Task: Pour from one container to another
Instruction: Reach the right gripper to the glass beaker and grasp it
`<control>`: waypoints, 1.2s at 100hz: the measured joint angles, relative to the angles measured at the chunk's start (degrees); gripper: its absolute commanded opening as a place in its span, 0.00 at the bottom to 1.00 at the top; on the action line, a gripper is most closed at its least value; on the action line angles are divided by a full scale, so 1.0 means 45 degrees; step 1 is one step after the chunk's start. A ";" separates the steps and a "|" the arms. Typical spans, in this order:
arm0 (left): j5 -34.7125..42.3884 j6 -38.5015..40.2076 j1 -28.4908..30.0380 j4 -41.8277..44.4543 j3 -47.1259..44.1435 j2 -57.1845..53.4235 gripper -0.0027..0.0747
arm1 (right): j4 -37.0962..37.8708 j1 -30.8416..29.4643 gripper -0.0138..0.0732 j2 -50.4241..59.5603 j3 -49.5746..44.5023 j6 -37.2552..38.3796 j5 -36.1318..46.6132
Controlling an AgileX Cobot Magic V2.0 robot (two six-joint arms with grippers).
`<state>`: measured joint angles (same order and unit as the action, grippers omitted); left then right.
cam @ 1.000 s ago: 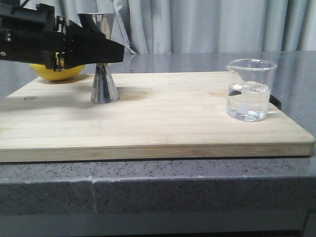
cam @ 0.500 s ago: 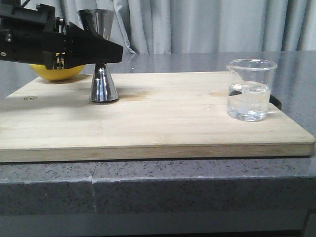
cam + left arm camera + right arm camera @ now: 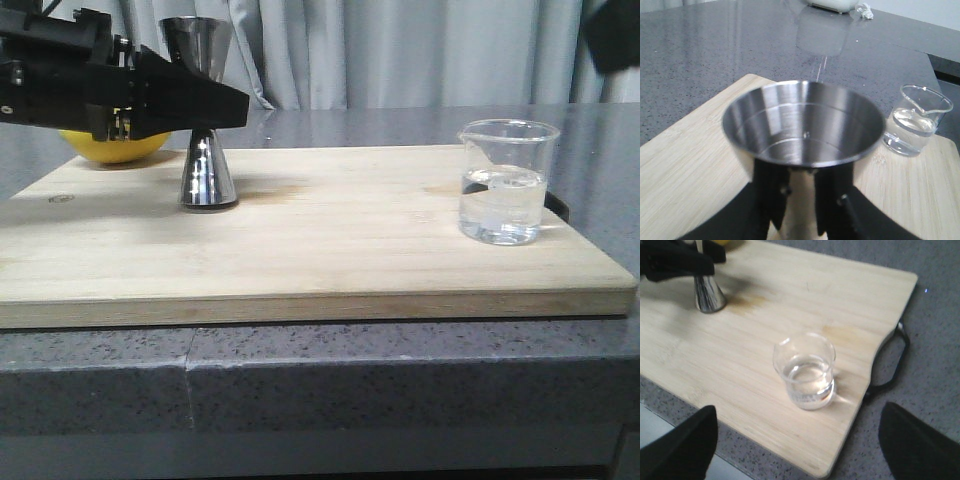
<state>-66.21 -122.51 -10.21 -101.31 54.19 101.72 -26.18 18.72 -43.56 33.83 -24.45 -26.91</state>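
The shiny steel jigger (image 3: 207,175) stands upright on the wooden board (image 3: 350,250) at its far left. My left gripper (image 3: 799,200) is shut on the jigger's narrow waist, one black finger (image 3: 771,192) on each side, under the wide empty cup (image 3: 802,127). The clear glass beaker (image 3: 505,185), part full of clear liquid, stands near the board's right edge. My right gripper (image 3: 799,445) hovers above and in front of the beaker (image 3: 804,372), open wide and apart from it. A dark part of the right arm (image 3: 614,35) shows at the top right of the front view.
A yellow rounded object (image 3: 115,148) lies behind the left gripper at the board's far left corner. The board rests on a grey speckled counter (image 3: 400,380) and has a black handle (image 3: 895,360) on its right side. Curtains hang behind.
The jigger has shifted slightly left and stands straighter in the left gripper. A dark part of the right arm has entered the top right of the front view.
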 measured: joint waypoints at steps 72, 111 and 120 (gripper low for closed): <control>0.0000 0.0000 0.0000 0.0000 0.0000 0.0000 0.28 | -0.0722 0.3920 0.84 -0.2397 -0.4487 0.0000 1.1710; 0.0000 0.0000 0.0000 0.0000 0.0000 0.0000 0.28 | 0.0512 0.3920 0.84 -0.5402 -0.4487 0.0718 1.4667; 0.0000 0.0000 0.0000 0.0000 0.0000 0.0000 0.28 | 0.0717 0.3920 0.84 -0.5816 -0.4487 0.1216 1.5290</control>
<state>-66.21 -122.51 -10.21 -101.31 54.19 101.72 -22.95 36.36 -69.74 13.64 -18.98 41.89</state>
